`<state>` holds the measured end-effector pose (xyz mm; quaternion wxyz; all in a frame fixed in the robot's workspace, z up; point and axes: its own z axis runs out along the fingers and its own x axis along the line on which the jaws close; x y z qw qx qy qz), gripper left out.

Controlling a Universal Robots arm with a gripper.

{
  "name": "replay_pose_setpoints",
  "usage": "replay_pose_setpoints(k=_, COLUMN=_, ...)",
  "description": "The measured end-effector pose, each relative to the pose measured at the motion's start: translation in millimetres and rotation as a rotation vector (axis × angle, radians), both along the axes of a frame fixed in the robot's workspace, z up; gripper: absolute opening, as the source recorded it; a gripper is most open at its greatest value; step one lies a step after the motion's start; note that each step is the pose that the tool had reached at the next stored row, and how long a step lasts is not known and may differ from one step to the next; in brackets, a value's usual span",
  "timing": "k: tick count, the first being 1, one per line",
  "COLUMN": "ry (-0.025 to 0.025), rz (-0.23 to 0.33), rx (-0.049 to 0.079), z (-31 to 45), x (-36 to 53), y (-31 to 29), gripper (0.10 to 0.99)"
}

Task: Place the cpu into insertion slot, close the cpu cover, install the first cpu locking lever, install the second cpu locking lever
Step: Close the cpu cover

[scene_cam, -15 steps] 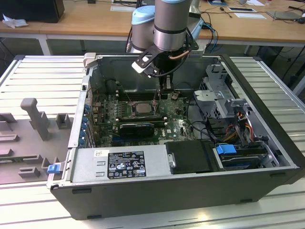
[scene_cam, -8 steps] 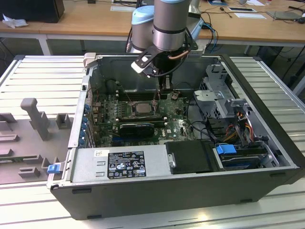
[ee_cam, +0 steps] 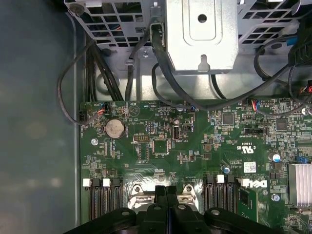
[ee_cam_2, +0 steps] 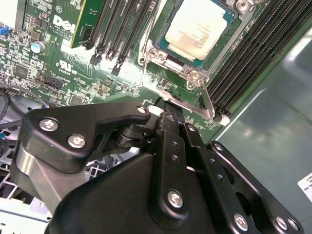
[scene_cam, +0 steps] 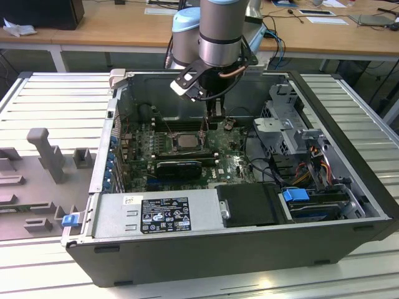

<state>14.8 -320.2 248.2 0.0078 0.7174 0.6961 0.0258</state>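
While its two fingers are pressing together with nothing visible between them, the claw [ee_cam: 165, 189] is reaching down into the opened computer case [scene_cam: 249, 249]. Its tip is sitting just beside a thin silvery locking lever [ee_cam_2: 208, 103] at the edge of the insertion slot [scene_cam: 167, 144]. Judging by that, the lever work is in hand, and a closed tip is suiting a push on so thin a rod.

Just beyond, the cpu cover [ee_cam_2: 163, 54] is lying flat around the cpu [ee_cam_2: 197, 24], whose pale face is showing through the window. The chip is therefore sitting in the slot, at about seven o'clock from the claw in the exterior view.

Long black memory slots [ee_cam_2: 253, 53] are flanking the slot closely on both sides, leaving the claw little room. Farther off, black cables [ee_cam: 161, 83] are looping over the board toward a metal drive cage [ee_cam: 202, 34], at about three o'clock from the slot in the exterior view. Beyond the case, at nine o'clock, grey fixtures [scene_cam: 47, 152] are standing on the slatted counter [scene_cam: 56, 93].
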Motion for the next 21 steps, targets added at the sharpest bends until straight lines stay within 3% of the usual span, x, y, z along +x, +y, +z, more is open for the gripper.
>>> replay_pose_setpoints(k=21, ry=0.0, rz=0.0, rx=0.0, z=0.0, x=-7.4, y=0.0, gripper=0.106)
